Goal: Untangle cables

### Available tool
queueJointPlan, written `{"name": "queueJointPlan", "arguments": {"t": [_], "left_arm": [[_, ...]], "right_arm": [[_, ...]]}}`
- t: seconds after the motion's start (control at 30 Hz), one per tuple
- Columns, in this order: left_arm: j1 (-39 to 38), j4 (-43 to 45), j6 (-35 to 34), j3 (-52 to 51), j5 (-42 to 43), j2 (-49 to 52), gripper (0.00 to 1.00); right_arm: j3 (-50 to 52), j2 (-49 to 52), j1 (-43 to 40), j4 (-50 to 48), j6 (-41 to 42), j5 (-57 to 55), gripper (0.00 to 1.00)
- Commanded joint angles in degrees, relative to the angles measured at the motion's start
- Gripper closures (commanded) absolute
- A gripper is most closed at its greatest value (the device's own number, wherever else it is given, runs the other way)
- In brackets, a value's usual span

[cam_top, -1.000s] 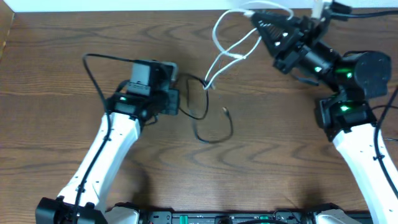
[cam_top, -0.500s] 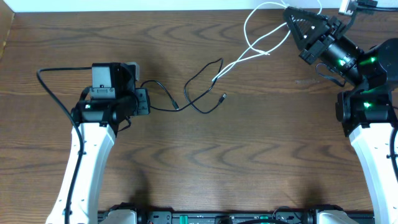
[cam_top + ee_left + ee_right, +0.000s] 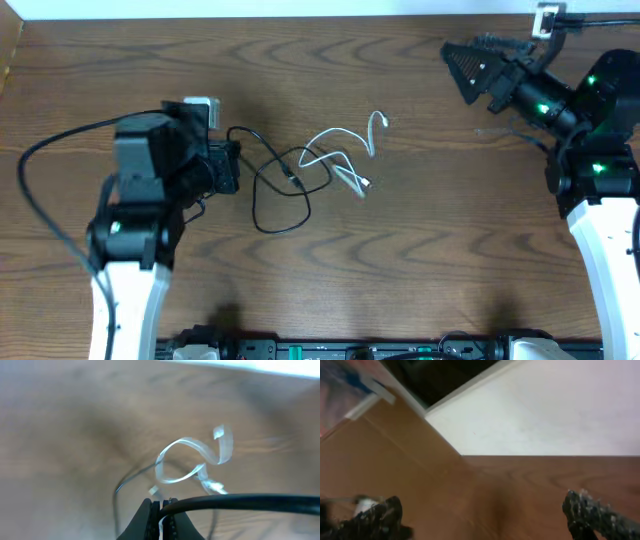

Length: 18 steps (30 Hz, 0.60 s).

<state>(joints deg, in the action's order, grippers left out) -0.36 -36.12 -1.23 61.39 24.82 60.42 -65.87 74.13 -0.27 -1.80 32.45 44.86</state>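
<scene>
black cable [image 3: 256,203] pinched, white cable [image 3: 348,177] crossing it

The overhead camera looks straight down on the desk [image 3: 420,290], with the white cable [image 3: 340,160] near mid-frame. The left wrist camera sits well above the desk — past the left claw [image 3: 159,510] and its black cable [image 3: 240,502] it faces that same white cable [image 3: 192,457]. The right wrist camera peers through the spread right claw [image 3: 482,510] toward the desk edge beyond it.
</scene>
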Motion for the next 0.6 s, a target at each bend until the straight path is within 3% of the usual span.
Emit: {"name": "queueJointPlan", "arguments": {"t": [0.0,0.13,0.37,0.43,0.57], "left_arm": [[0.3,5.9,1.6,0.4,17.0,-5.7,0.94],[0.3,17.0,-0.2,0.4,25.8,-10.1,0.92],[0.3,30.9,-10.4,0.4,26.0,-12.9,0.92],[0.3,35.3,-13.6,0.4,28.0,-12.9,0.92],[0.3,52.9,-23.8,0.4,34.9,-12.9,0.92]], "right_arm": [[-0.7,-0.6,-0.2,4.4,-7.3,-1.3,0.01],[-0.7,-0.5,0.3,11.2,-13.0,-1.3,0.01],[-0.7,1.0,4.5,23.1,-25.4,-1.9,0.01],[-0.7,2.1,7.2,25.7,-26.5,-6.5,0.01],[-0.7,5.4,12.2,28.3,-27.0,-16.8,0.01]]}}
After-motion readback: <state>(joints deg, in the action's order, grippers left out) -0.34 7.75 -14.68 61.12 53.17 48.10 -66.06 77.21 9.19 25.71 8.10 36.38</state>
